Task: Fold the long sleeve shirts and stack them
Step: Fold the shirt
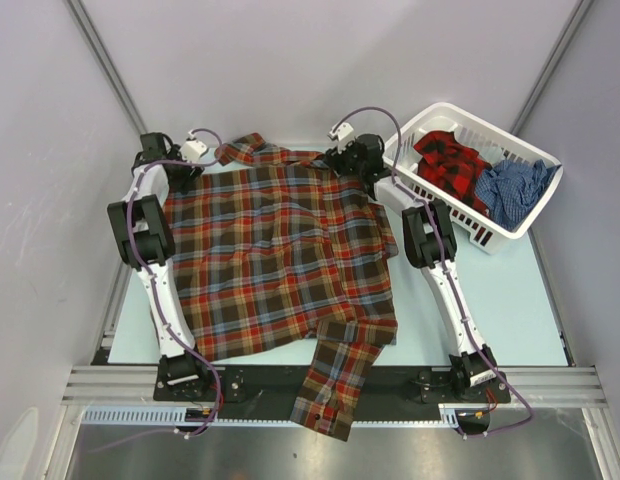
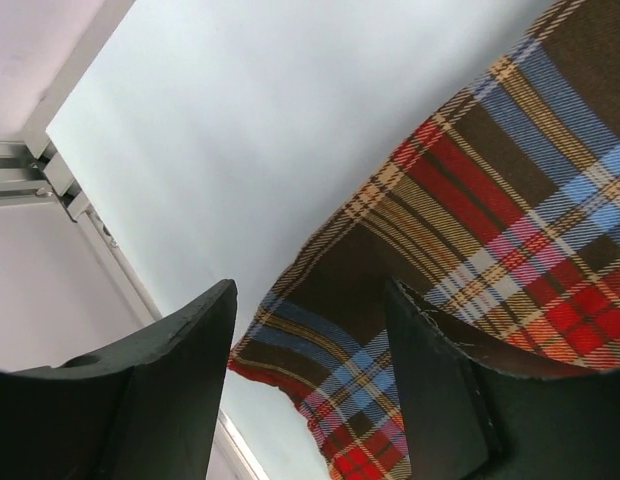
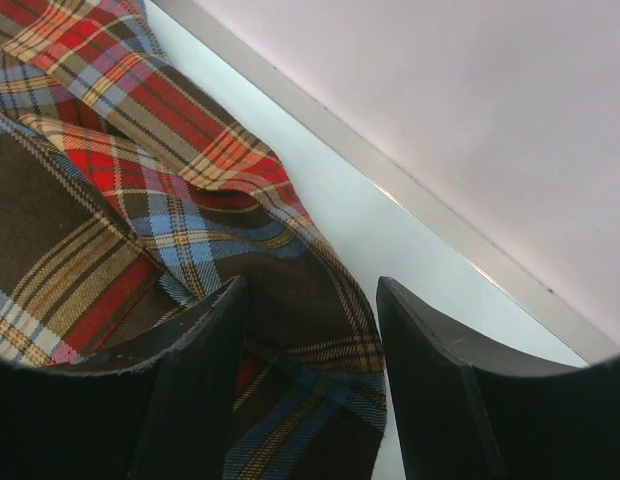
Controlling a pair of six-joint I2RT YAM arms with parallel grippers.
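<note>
The brown plaid shirt (image 1: 280,260) lies spread on the tabletop (image 1: 510,310), soft and limp, probably best pinched at its far corners, where the left gripper (image 2: 310,300) and right gripper (image 3: 310,290) hover, jaws apart and empty.

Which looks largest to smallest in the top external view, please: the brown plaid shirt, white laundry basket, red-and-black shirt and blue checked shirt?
1. brown plaid shirt, spread flat
2. white laundry basket
3. red-and-black shirt and blue checked shirt, both crumpled inside it, look about alike, so unranked
</note>
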